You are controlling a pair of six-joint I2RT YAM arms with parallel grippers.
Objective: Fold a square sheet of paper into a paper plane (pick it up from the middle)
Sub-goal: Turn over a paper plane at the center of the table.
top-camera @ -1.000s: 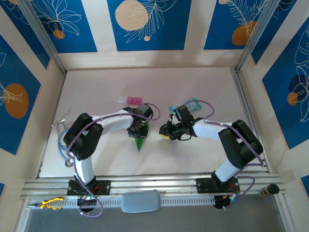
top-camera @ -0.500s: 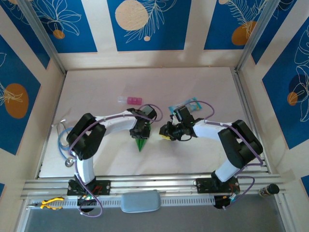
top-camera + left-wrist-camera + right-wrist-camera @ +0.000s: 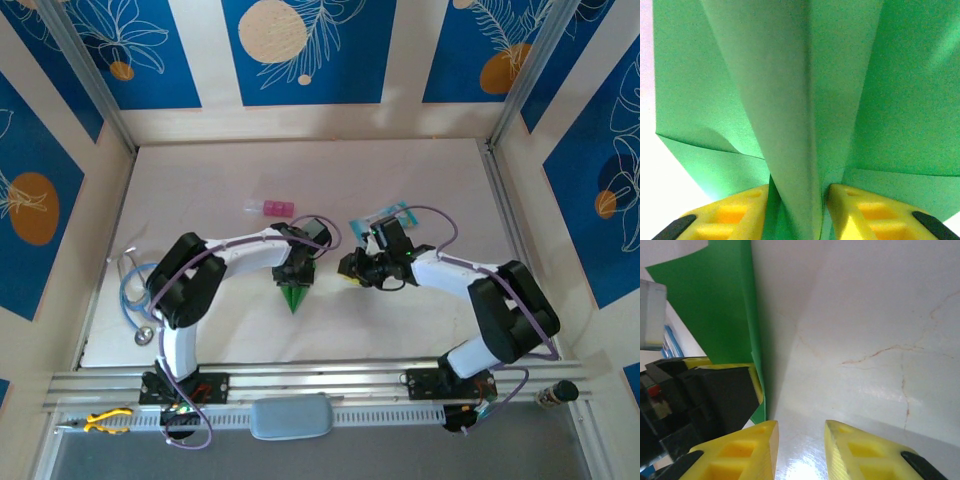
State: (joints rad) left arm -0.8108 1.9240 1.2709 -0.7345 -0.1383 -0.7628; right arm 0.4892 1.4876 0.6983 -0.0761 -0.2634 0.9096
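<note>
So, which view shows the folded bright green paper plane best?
Left wrist: the folded bright green paper plane shows its centre ridge and creases close up. Top external gives a small green tip; right wrist, one flat side.

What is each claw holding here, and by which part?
Left claw has the centre ridge of the paper plane between its fingers; whether they pinch it cannot be told. Right claw holds nothing, open over the table.
</note>
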